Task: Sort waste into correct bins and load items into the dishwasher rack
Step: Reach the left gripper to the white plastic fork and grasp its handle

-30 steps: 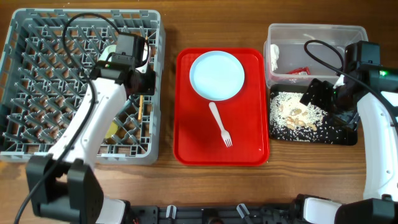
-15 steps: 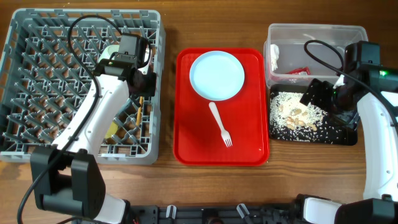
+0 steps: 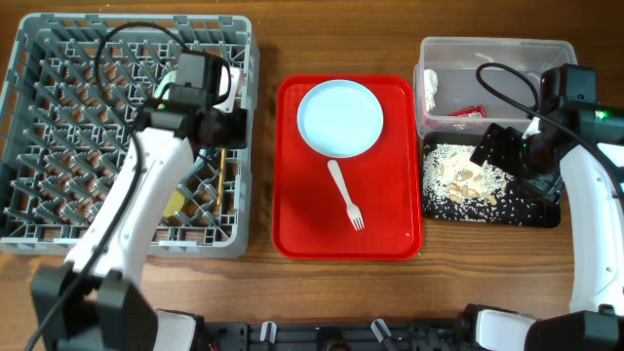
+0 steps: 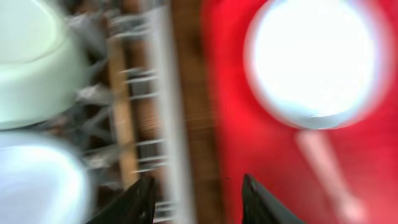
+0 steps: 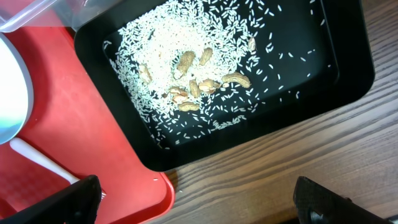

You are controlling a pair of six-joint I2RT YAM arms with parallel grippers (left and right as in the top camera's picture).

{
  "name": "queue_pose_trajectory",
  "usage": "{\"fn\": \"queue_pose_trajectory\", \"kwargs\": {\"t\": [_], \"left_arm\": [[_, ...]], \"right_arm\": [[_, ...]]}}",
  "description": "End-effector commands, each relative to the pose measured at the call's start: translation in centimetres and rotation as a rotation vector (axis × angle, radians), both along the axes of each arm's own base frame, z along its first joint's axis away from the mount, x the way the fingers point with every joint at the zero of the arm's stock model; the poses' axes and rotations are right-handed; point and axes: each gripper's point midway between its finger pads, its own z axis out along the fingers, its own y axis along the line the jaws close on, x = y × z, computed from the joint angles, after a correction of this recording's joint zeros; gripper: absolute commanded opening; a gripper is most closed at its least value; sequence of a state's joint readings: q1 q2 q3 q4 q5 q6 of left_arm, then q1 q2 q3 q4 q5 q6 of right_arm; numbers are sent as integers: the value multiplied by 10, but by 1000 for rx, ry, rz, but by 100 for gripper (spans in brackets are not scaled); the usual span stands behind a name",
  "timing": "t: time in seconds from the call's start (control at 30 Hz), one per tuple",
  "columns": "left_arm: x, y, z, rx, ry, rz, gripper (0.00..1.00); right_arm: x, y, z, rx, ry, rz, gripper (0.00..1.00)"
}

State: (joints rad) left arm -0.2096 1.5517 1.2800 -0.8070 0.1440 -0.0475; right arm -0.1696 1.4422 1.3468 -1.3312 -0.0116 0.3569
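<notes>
Left pincer (image 4: 198, 188) stands open and empty over the right rim of the grey rack (image 3: 127, 19), right pincer (image 5: 196, 199) gapes wide and empty above the black tray (image 5: 354, 68) of rice grains (image 5: 168, 50), with plate (image 3: 340, 117) and fork (image 3: 345, 194) on the red tray (image 3: 302, 219) on the bench (image 3: 263, 49).

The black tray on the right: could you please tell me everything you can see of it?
The black tray is shallow and rectangular, with rounded corners and a glossy plastic look. It lies flat on the wooden table, close beside the red tray and the clear tub. White rice grains are scattered across it, thickest around a cluster of beige scraps.
</notes>
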Motion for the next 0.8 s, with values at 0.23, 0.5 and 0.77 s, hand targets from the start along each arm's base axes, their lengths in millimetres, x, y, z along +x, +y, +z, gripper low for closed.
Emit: {"fn": "queue_pose_trajectory", "kwargs": {"t": [0.23,0.5,0.77], "left_arm": [[-51,-123,-19,-246,235,39,56],[-110,-201,-61,-198,365,-154,100],[-123,-217,-86,-106,350,-104,93]], "right_arm": [[1,1,5,6,-21,10,100],[1,1,5,9,-22,14,100],[1,1,5,10,-22,13,100]]}}
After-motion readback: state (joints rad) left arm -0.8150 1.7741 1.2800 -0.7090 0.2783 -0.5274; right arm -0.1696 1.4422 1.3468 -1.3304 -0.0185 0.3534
